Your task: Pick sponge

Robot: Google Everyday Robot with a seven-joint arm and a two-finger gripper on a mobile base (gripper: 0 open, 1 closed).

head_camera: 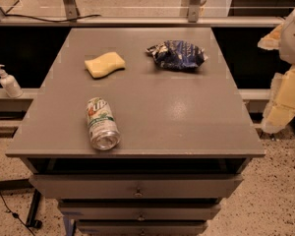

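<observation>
– Grey cabinet top (187,112): state what lies on it.

– Three items. The sponge (104,64), pale yellow with wavy edges, lies flat in the far left part of the top. The dark blue snack bag (177,54), crumpled, lies level with it to the right, well apart from it. The soda can (102,124) lies on its side near the front left edge, one end toward the camera, on the near side of the sponge and apart from it.

– Position of your gripper?

– My gripper (264,85) hangs at the right edge of the view, beyond the right side of the cabinet top and clear of it. It is well apart from the sponge, with the snack bag between the two.

– Jaws?

– Spread. The two pale yellow padded fingers (285,102) stand apart, and nothing is between them.

– Contact with any item?

– None observed. The sponge touches only the cabinet top.

– Surroundings?

– Drawers (137,186) stacked below the top, the uppermost slot dark. A white pump bottle (9,81) stands upright on the ledge to the left of the cabinet. Speckled floor (280,191) beneath.
</observation>
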